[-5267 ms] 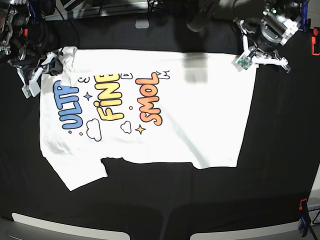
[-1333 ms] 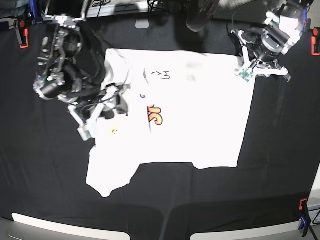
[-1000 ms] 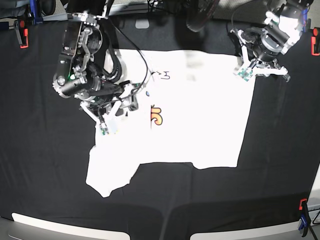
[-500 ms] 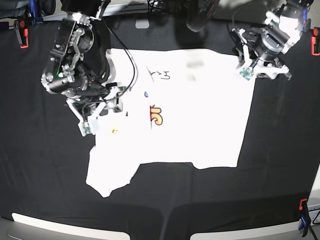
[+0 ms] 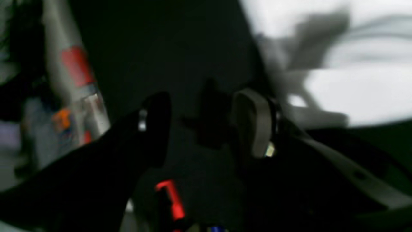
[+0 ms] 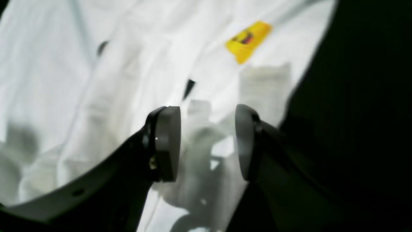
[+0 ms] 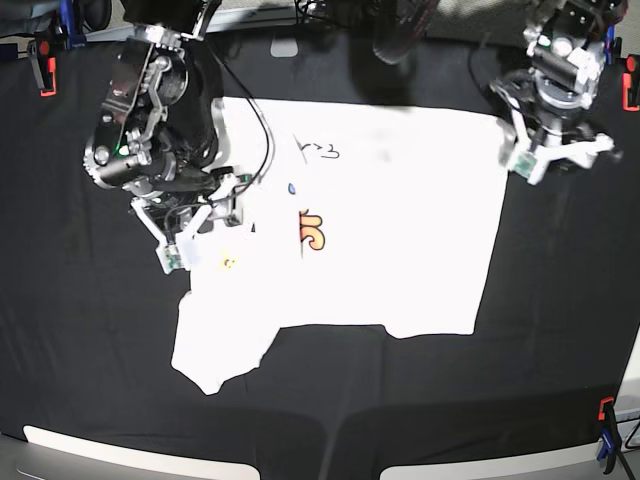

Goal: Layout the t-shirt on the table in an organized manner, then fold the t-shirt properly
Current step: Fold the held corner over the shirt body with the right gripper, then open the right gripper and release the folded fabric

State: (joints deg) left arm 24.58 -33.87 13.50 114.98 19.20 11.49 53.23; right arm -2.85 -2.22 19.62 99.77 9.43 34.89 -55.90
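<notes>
Two arms work over one t-shirt (image 7: 390, 220), a soft white cotton shape spread on the table (image 7: 560, 330), whose matte black cloth cover is faintly creased. The shirt lies mostly flat, roughly rectangular, with its left part folded over so the plain white underside faces up; one short sleeve (image 7: 215, 350) juts toward the near edge. Only scraps of print show: a curled orange letter (image 7: 312, 230), a small blue mark (image 7: 291, 188), and a yellow patch (image 6: 248, 40) near the fold.

The right gripper (image 6: 206, 141) hangs above the folded edge with its flat grey pads apart and nothing between them; wrinkled cloth shows through the gap. The left gripper (image 5: 202, 125) sits beyond the shirt's far corner, over bare black cloth, its rounded fingers spread and empty, though that view is blurred. A red clip (image 7: 631, 88) marks the table's edge just beside it.
</notes>
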